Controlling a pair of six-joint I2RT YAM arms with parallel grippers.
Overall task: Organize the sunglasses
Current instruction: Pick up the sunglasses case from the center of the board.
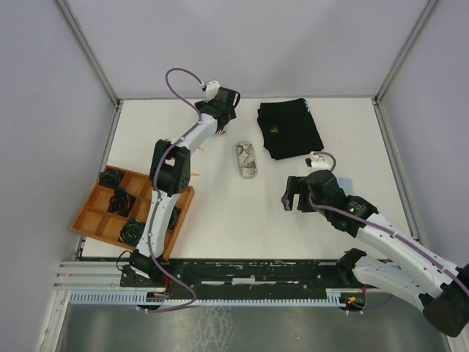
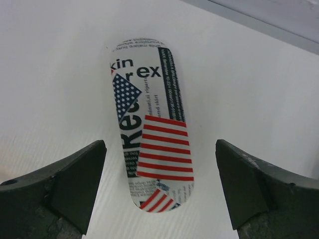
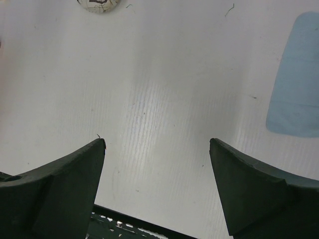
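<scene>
No pair of sunglasses shows plainly in any view. Thin orange slivers poke out beside my left arm; I cannot tell what they belong to. An oval glasses case printed with newsprint and a flag lies shut on the white table. In the left wrist view the case lies lengthwise ahead of my left gripper, which is open, its fingers wide on either side of the case's near end and apart from it. My left gripper reaches to the back of the table. My right gripper is open over bare table.
An orange divided tray holding dark bundles stands at the near left, partly under my left arm. A folded black cloth lies at the back, right of centre. A light blue cloth lies to the right of my right gripper.
</scene>
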